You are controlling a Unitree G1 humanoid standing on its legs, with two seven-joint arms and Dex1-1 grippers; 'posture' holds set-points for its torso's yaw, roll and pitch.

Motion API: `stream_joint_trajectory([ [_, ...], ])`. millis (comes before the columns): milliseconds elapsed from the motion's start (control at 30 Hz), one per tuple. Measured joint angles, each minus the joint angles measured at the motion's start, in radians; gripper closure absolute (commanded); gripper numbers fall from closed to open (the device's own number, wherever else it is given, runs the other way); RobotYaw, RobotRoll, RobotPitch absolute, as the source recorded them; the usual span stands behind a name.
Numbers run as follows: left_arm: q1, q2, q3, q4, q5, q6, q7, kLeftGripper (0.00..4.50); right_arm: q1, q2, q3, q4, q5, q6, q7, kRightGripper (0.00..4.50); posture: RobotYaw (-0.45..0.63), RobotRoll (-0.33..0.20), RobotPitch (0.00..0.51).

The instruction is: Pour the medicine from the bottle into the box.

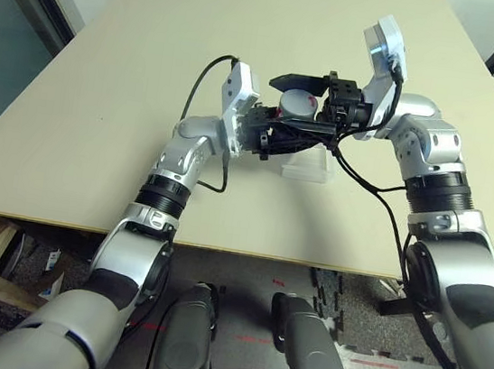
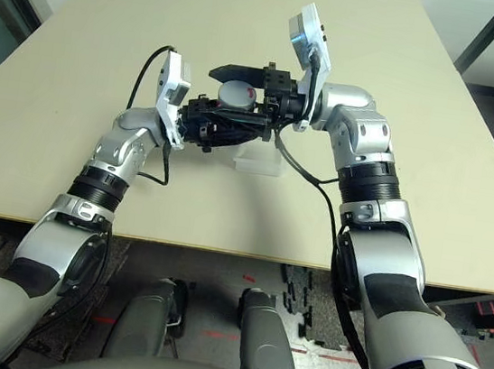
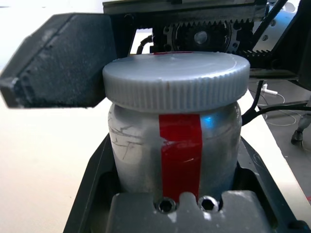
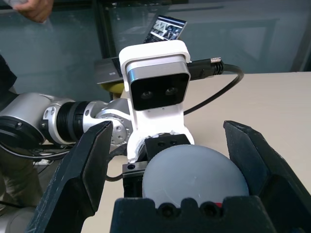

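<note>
The left gripper (image 3: 170,213) is clamping the bottle (image 3: 175,145) by its body, holding it upright just above the box (image 1: 307,167). The right gripper (image 4: 167,160) is straddling the bottle's cap (image 4: 194,177) with fingers spread, not gripping. The bottle is looking light, rigid and smooth, so the ribbed cap rim is offering the surest hold.

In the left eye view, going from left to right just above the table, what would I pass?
Left wrist camera → left gripper holding the bottle over the box → right gripper → right wrist camera.
</note>
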State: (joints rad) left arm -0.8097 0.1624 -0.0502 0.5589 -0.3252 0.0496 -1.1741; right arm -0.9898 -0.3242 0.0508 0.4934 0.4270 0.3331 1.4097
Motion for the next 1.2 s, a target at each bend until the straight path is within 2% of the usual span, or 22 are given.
stream_joint_trajectory([
  [933, 0.004, 0.010, 0.001, 0.007, 0.000, 0.023, 0.046, 1.90, -0.007, -0.017, -0.001, 0.081, -0.071, -0.070, -0.138, 0.00, -0.22, 0.000, 0.139],
  [1200, 0.005, 0.005, 0.002, 0.010, 0.000, 0.024, 0.066, 1.90, -0.006, -0.062, 0.000, 0.077, -0.073, -0.053, -0.129, 0.00, -0.23, 0.000, 0.137],
])
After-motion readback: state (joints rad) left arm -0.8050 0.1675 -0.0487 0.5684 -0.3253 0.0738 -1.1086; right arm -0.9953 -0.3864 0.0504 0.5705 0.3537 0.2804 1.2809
